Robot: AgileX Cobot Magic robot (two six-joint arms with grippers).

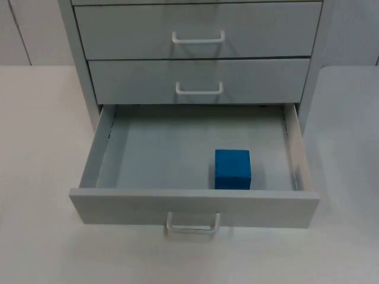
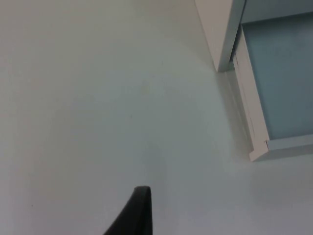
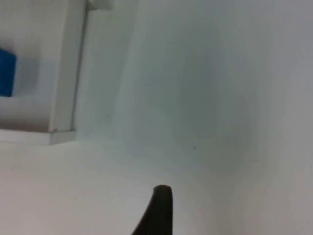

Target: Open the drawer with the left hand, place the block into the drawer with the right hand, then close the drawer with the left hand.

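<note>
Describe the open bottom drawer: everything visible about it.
The bottom drawer of the grey cabinet is pulled far out over the white table. It looks like painted metal: a flat front panel with a white loop handle, two thin side walls on runners, and a plain pale floor. A blue block sits on that floor, right of centre, close behind the front panel. Both drawers above it are shut. No gripper touches it.
</note>
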